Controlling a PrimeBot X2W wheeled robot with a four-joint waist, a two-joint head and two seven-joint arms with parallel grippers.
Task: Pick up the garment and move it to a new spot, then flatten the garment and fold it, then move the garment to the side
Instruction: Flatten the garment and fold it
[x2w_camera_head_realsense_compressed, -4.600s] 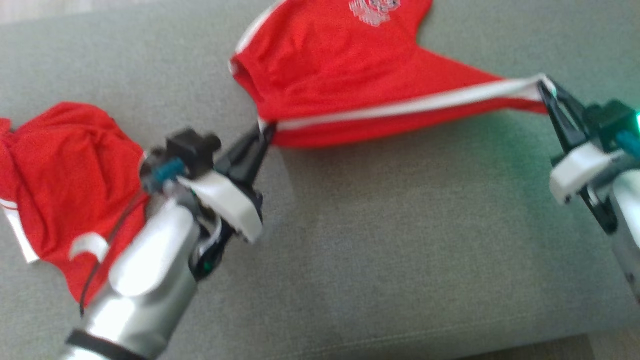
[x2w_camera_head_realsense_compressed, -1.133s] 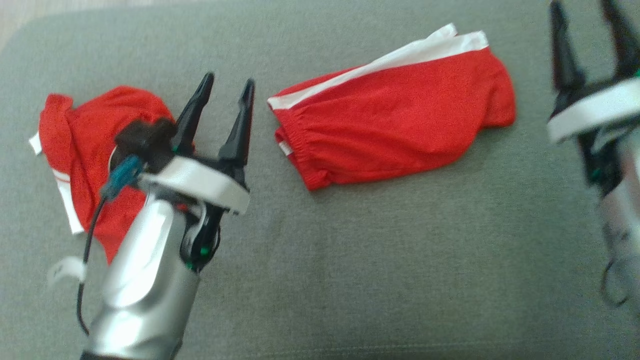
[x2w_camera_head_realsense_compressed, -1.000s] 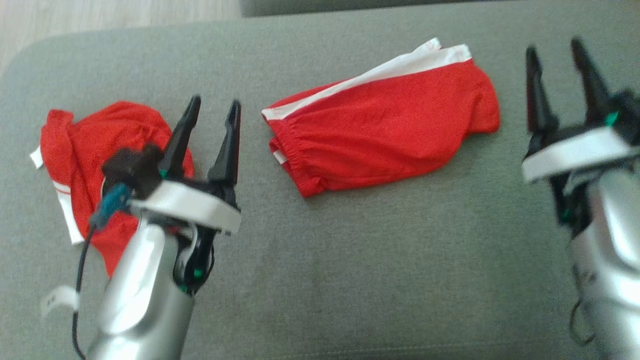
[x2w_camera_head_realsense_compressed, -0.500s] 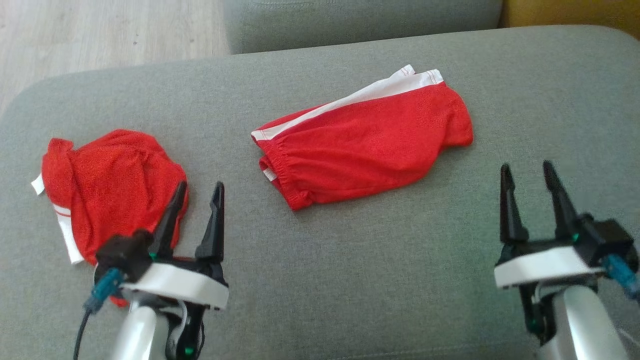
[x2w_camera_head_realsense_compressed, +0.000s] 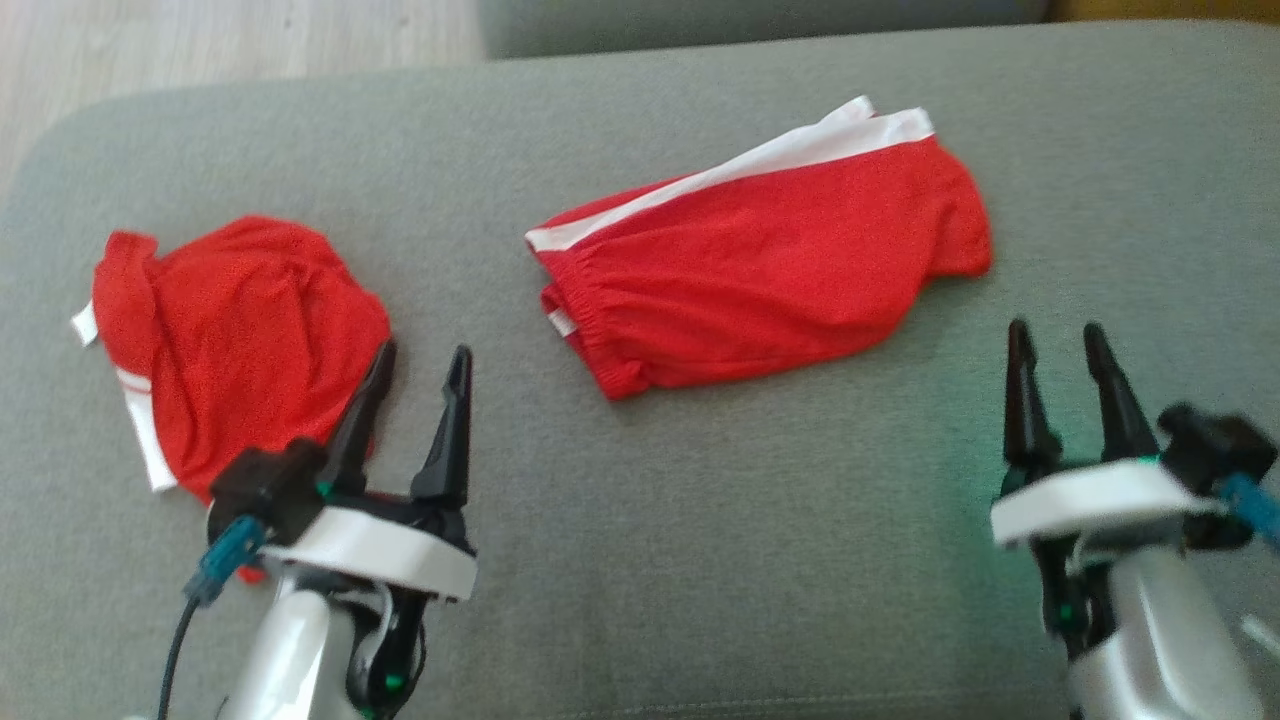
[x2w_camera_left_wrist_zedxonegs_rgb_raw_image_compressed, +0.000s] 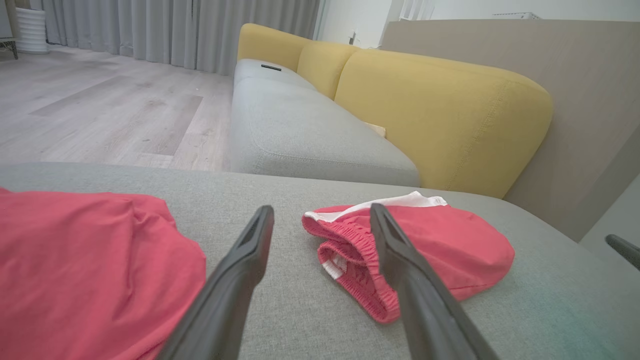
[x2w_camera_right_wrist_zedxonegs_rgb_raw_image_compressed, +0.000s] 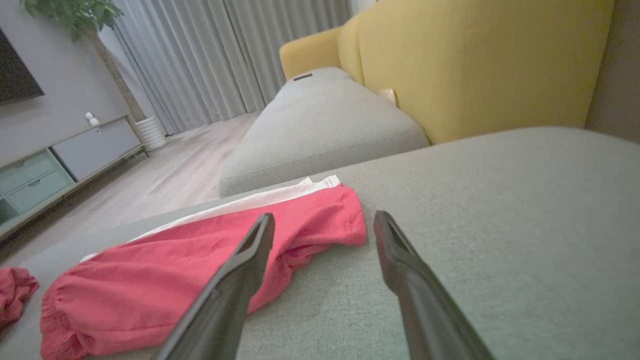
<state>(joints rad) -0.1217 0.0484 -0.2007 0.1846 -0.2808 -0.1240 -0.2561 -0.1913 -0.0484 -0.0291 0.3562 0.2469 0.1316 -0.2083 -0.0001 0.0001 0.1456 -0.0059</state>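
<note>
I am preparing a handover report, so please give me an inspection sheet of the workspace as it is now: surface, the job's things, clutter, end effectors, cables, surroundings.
Surface: grey cushion, no stains seen.
Job's things: folded red garment with a white stripe, lying near the middle, touched by neither end effector.
Clutter: crumpled red garment on the robot's left, apart from the folded one.
End effectors: left end effector open, holding nothing, near the crumpled garment's edge; right end effector open, holding nothing, over bare cushion.
Cables: dark cable with a blue plug, hanging by the left forearm.
Surroundings: yellow sofa back, wood floor, grey curtains.
</note>
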